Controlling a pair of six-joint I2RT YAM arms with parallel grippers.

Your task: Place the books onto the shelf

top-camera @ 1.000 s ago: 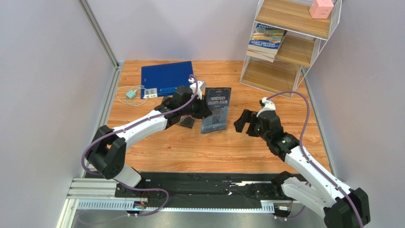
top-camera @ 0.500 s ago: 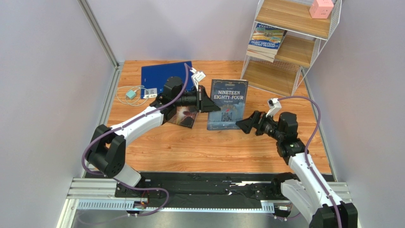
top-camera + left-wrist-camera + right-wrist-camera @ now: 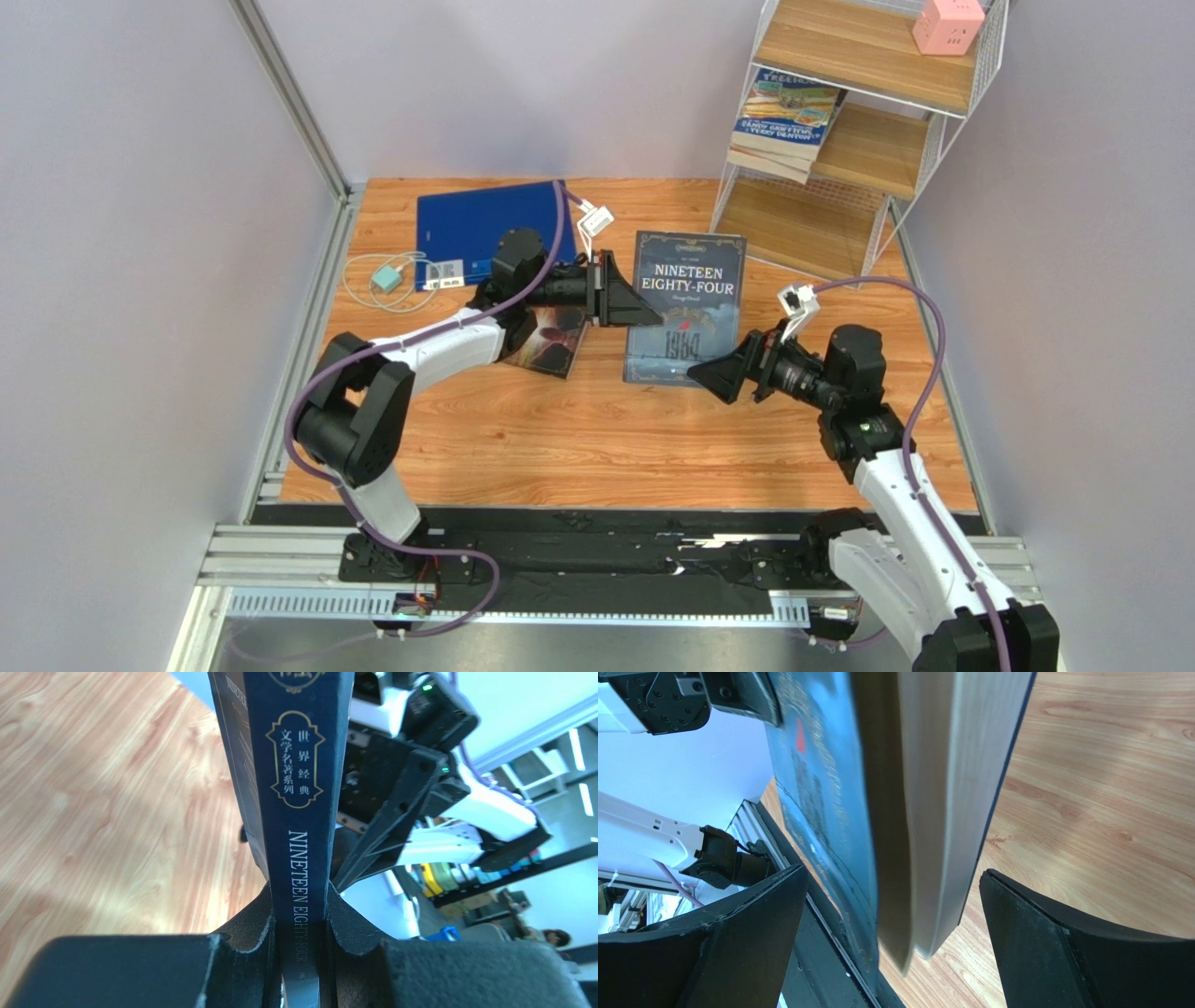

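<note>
Navy book (image 3: 685,305), cover reads "NINETEEN EIGHTY-FOUR"; only the left wrist view shows the spine title. Left gripper (image 3: 303,952) pinches the spine; right gripper (image 3: 892,938) fingers spread astride page edges.

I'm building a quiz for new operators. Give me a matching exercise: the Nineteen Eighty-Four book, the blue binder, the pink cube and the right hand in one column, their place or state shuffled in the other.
1. Nineteen Eighty-Four book
2. blue binder
3. pink cube
4. right hand

A. on the top board of the shelf
B. open, jaws either side of the book
C. flat on the table, far left
D. clamped at the spine by the left hand

Pairs: 1-D, 2-C, 3-A, 4-B
</note>
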